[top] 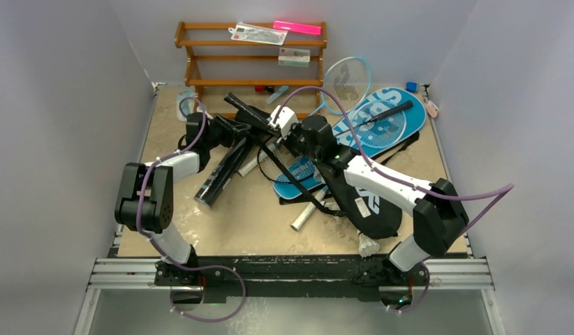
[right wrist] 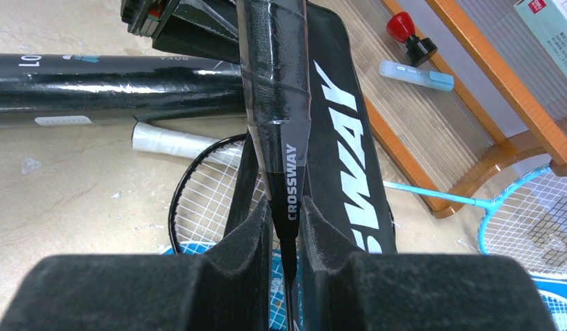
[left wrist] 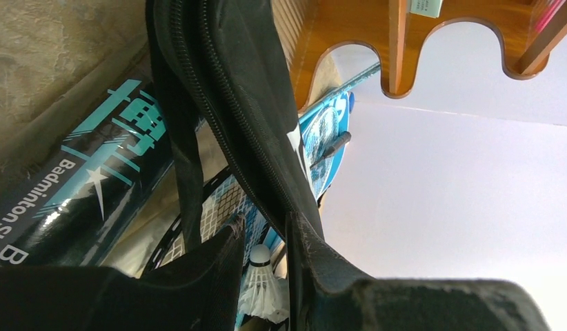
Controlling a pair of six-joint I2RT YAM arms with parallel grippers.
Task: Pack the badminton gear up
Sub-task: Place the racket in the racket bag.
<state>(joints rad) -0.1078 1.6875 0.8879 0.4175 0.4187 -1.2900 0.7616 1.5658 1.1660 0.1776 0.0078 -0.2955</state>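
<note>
Black racket (right wrist: 274, 83), tape-wrapped handle, "CROSSWAY" printed at the neck: held off the table near mid-table, just in front of the rack, pinched where handle meets shaft by the right tool (right wrist: 284, 214), whose pads are pressed against it on both sides. Black fabric "CROSSWAY" racket cover (right wrist: 343, 138), zipped edge: lies directly beneath that racket and runs toward the right arm's base; its far end is lifted, with the zip edge close to the narrowly set pads of the left tool (left wrist: 263, 241). Long black tube (right wrist: 94, 83), glossy, teal "Badminton" lettering: lies on the table left of the cover, just beside the left tool. Second racket (right wrist: 205, 200), black frame, white strings, white-wrapped handle: flat on the table, partly under the black cover. White feather shuttlecock (left wrist: 261, 283): on the table at the front right, seen through the gap between the left tool's pads. Blue oval "SPORT" racket cover (top: 385, 122): flat on the table to the right, behind the right arm. Light-blue racket (right wrist: 536, 221): head at the rack's right end, touching the blue cover. Brown wooden three-tier rack (top: 249, 56): against the back wall, carrying a pink bar (top: 298, 28) and clear packets on top. Tan table (top: 256, 223): bears all of the above.
</note>
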